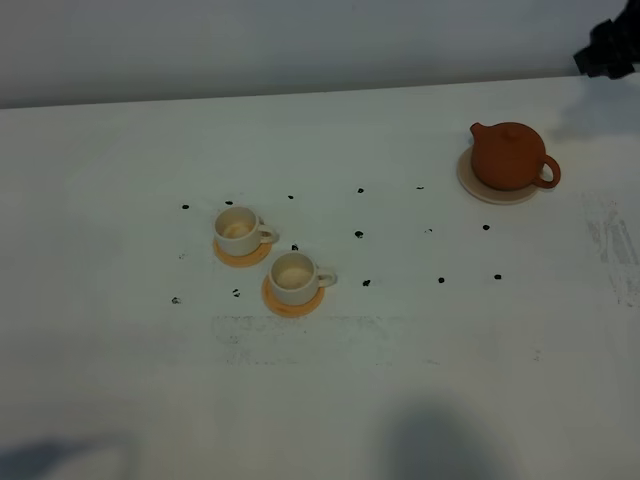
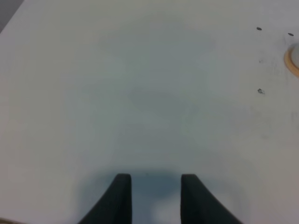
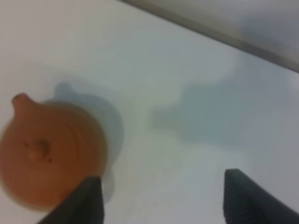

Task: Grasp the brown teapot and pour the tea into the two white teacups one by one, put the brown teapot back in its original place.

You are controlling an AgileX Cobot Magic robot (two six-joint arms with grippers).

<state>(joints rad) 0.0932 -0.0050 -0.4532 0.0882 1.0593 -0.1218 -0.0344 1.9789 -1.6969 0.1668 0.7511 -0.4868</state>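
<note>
The brown teapot (image 1: 512, 155) stands upright, lid on, on the pale beige disc (image 1: 490, 190) at the back right, handle to the right. The two white teacups (image 1: 238, 230) (image 1: 293, 278) stand on orange coasters left of the middle, and no tea shows in them. My right gripper (image 3: 163, 200) is open wide and empty above the table just beside the teapot (image 3: 46, 156). My left gripper (image 2: 155, 196) is open and empty over bare table; an orange coaster's edge (image 2: 292, 60) shows at the frame's side.
Small black dots (image 1: 359, 234) are scattered over the white table (image 1: 400, 380). A black part of the right arm (image 1: 605, 50) shows at the top right corner. The table's back edge (image 1: 300, 95) meets a grey wall.
</note>
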